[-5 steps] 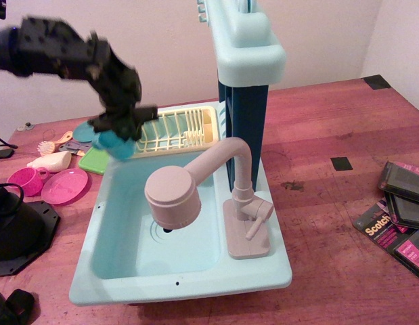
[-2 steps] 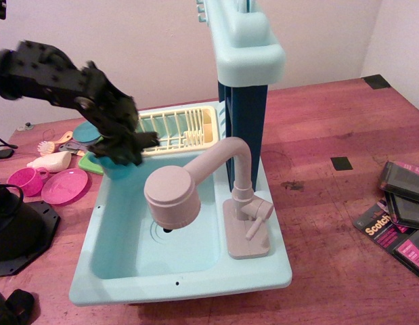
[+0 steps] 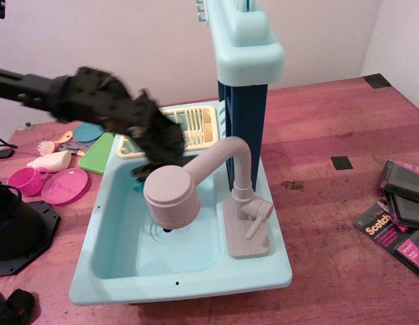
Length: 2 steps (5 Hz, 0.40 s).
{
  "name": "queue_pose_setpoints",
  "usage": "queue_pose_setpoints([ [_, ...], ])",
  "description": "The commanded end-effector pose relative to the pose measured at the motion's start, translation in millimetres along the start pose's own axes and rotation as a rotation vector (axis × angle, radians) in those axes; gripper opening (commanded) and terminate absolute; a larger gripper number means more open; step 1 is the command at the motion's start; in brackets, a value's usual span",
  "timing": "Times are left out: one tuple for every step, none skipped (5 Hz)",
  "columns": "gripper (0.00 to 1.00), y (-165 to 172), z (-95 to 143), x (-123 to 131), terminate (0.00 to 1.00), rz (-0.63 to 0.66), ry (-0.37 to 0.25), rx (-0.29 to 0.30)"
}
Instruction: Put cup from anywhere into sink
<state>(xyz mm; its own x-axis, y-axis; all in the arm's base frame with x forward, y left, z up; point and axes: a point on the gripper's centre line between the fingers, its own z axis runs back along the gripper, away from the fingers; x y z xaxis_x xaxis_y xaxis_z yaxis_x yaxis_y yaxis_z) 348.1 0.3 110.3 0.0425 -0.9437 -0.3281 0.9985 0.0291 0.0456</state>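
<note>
The light-aqua sink (image 3: pixel 121 223) stands in the middle of the table, with a beige-pink faucet (image 3: pixel 174 191) and a yellow dish rack (image 3: pixel 195 125) at its back. My black gripper (image 3: pixel 153 154) is motion-blurred and hangs over the back of the basin, just behind and left of the faucet head. Its fingers point down toward the basin. Only a sliver of the teal-blue cup shows, just under the gripper and left of the faucet head: the rest is hidden. The blur keeps me from seeing whether the jaws are shut.
A magenta cup (image 3: pixel 28 180), a pink plate (image 3: pixel 63 185), a green board (image 3: pixel 99 154), a brush and other toys lie left of the sink. A tall blue-and-aqua shelf (image 3: pixel 244 81) rises behind the faucet. Tape packs (image 3: pixel 399 217) lie at the right. A black base (image 3: pixel 16 230) is at the left.
The gripper has moved right and a little down, from the sink's back-left corner to over the basin behind the faucet head. The teal cup seen in it earlier is now mostly hidden, with only a bit showing under the gripper.
</note>
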Motion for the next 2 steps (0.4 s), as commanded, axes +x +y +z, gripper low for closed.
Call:
queue_pose_setpoints([
  [1.0,3,15,-14,0.0,-0.028,0.031,-0.001],
  [1.0,-7,9,-13,1.0,-0.011,0.019,-0.028],
])
